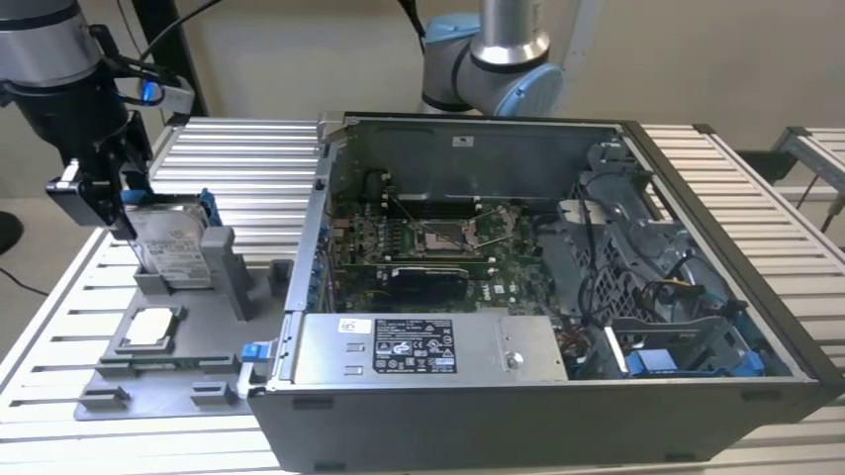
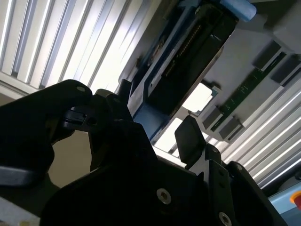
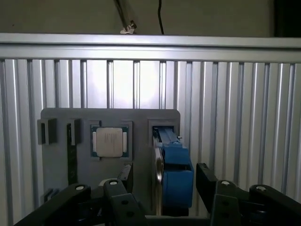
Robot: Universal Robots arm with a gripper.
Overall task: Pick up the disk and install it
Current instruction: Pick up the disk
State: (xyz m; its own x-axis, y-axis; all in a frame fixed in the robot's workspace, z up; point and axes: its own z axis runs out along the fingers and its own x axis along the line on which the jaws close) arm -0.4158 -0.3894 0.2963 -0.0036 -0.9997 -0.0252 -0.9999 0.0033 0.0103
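Clearly I'm in the pick-up half of the job, and nothing is installed yet. The disk [image 1: 172,242] stands on edge in a grey rack [image 1: 222,259] on the grey tray [image 1: 198,374], at the exterior view's left. It sits outside the open computer case [image 1: 528,421], on the slatted table [image 1: 53,327]. The claw [image 1: 117,203] hangs at the disk's upper end.

In the first wrist view the claw [image 3: 167,181] straddles the disk [image 3: 173,172]. One finger [image 3: 127,175] is on the side toward the chip [image 3: 109,141] and the other is on the far side. I see a gap between each finger and the disk's blue frame, so I read the claw as spread and holding nothing. The second wrist view agrees: the disk [image 2: 188,56] runs between the fingers, and the pad [image 2: 190,134] stands clear of it.

I judge this to be the moment just ahead of the squeeze. That squeeze calls for the fingers to meet the two broad faces squarely and centred, so the disk is not twisted in its slot. I can't tell how far down the disk the fingers reach, so I'd want that checked first. Since the rack walls hug the lower part, any lift would need to go straight up along the slot before moving sideways toward the case.
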